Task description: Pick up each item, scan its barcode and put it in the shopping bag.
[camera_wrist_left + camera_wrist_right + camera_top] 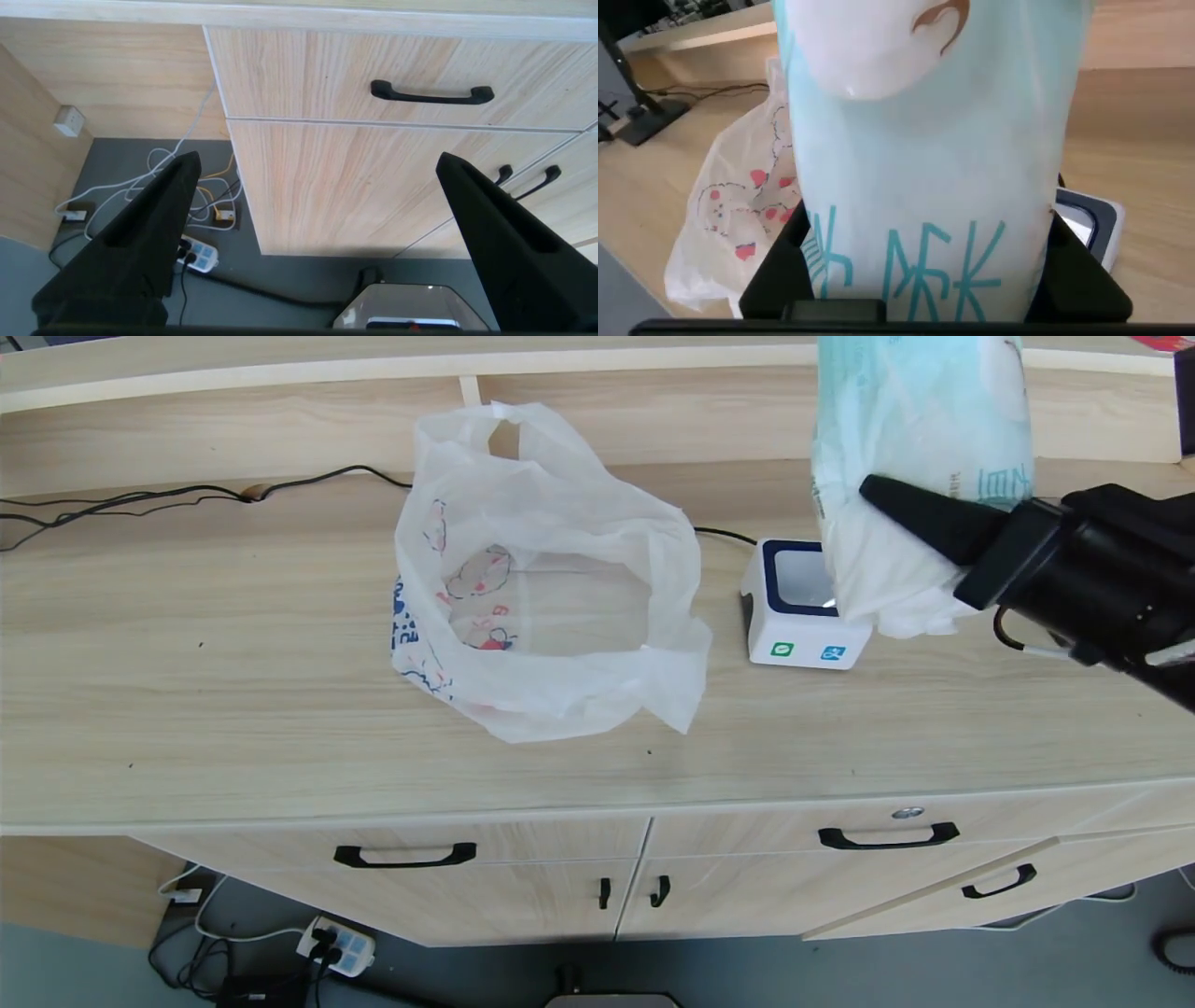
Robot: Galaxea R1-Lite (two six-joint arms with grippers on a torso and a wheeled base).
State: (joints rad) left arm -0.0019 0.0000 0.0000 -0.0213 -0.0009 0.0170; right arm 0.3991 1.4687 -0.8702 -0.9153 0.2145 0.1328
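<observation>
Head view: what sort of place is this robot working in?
Probably a shop checkout set-up: a wooden counter, a small barcode scanner on it, an open plastic shopping bag beside that, and a packet held over the scanner.

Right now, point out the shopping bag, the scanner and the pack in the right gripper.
shopping bag [551, 705]: head view, its near front wall.
scanner [808, 651]: head view, white front face between two icons.
pack [920, 448]: head view, middle of its wrapper.
</observation>
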